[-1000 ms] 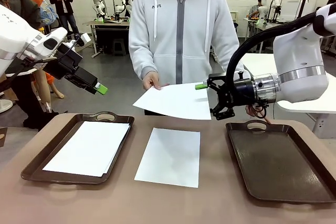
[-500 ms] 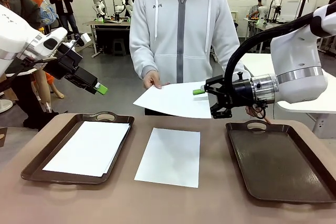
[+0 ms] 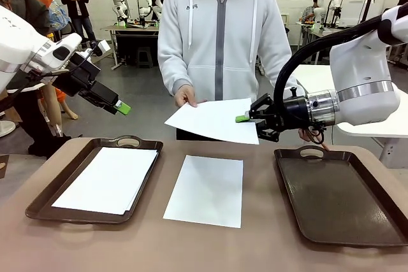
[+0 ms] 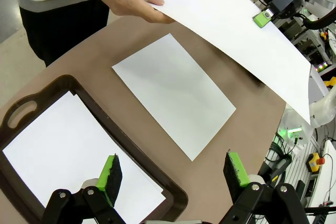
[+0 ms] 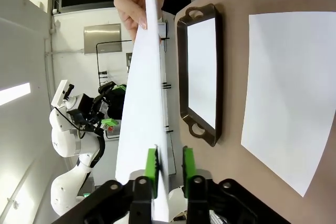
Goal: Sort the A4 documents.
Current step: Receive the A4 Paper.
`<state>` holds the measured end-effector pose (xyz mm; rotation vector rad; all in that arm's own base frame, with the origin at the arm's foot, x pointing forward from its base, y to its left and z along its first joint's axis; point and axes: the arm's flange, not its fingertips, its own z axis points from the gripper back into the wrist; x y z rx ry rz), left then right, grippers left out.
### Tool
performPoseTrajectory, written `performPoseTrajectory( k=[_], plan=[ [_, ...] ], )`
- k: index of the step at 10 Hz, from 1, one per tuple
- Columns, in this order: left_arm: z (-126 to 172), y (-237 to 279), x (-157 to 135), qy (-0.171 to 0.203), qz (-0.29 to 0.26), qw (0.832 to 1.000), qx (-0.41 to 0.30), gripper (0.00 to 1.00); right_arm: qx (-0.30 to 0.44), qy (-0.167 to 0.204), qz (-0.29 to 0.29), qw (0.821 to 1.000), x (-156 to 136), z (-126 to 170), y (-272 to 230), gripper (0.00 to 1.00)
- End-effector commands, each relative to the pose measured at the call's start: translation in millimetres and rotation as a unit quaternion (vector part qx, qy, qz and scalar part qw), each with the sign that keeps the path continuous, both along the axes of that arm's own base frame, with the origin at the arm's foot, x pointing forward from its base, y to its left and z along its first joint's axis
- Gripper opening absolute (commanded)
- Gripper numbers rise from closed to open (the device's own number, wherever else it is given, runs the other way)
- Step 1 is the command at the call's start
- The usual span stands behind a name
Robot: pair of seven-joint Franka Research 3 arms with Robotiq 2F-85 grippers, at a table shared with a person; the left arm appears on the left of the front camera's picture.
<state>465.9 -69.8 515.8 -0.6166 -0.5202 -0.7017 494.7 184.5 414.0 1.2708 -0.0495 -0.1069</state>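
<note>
Above our brown tabletop (image 3: 268, 246), the left gripper (image 3: 122, 107) gapes over a paper-filled dark brown tray (image 3: 38, 211); the right gripper (image 3: 245, 122) loosely straddles a handheld white paper sheet (image 3: 213, 122).

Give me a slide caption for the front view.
Right claw straddles the edge of a thin white paper sheet held out by a person's hand.

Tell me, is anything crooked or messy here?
Slightly: the white paper sheets in the dark brown handled tray are stacked unevenly, one edge peeking out. Another white sheet lies on the brown table, outside any tray.
</note>
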Motion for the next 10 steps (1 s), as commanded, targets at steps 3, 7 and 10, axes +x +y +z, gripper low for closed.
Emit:
performPoseTrajectory(
  k=[3,7,10],
  plan=[
    [0.7,0.8,0.2,-0.002,0.002,1.000,0.000,1.00,0.020,-0.009,-0.005,1.000,5.2,-1.6,2.2,0.00],
    [0.7,0.8,0.2,-0.002,0.002,1.000,0.000,1.00,0.027,-0.008,0.001,1.000,6.8,0.0,1.4,0.00],
    [0.7,0.8,0.2,-0.002,0.002,1.000,0.000,1.00,0.036,-0.007,0.014,0.999,7.6,1.5,1.5,0.00]
  ],
)
